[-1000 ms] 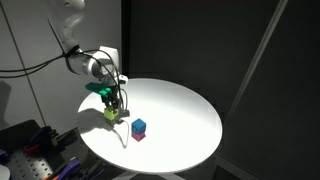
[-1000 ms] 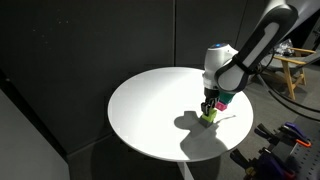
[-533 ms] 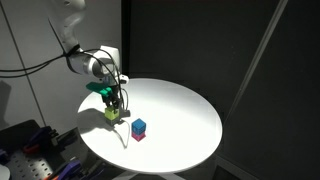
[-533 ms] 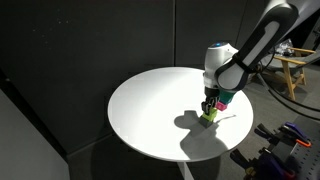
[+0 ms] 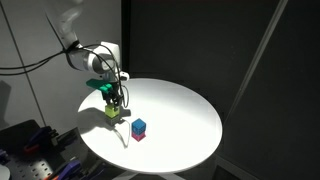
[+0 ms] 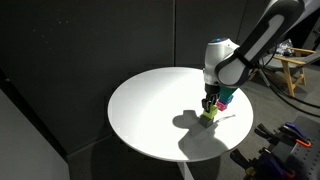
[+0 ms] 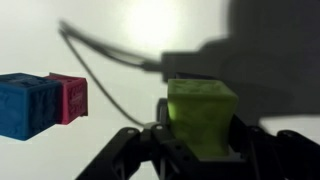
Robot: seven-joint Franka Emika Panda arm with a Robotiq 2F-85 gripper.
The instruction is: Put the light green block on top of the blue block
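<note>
**A:** Item one, the surface?

**B:** Worktop (image 5: 180, 110): round, white, plain and matte. It shows in both exterior views (image 6: 150, 110).

**A:** Surroundings?

**B:** Dark walls or drapes (image 5: 200, 40) on most sides. A pale slanted pole (image 5: 262, 60) stands behind the worktop. A wooden frame (image 6: 297, 68) sits at the margin of an exterior view.

**A:** Item two, the gripper?

**B:** Gripper (image 5: 114, 108): points down, close to the worktop's edge on the arm's side. Its fingers (image 7: 160, 135) are pinched onto the two sides of the light green block (image 7: 202, 115).

**A:** Location of that block?

**B:** Between the fingers, low over the worktop near that same edge (image 5: 113, 113) (image 6: 208, 116). It does not touch the surface.

**A:** Item three?

**B:** Blue block (image 5: 139, 126): on top of a pink block, further in from the edge than the green one and apart from it. Its top is bare (image 7: 25, 103).

**A:** Anything under it?

**B:** Pink block (image 7: 70, 97): about the same size, underneath the blue block (image 5: 138, 135).
</note>
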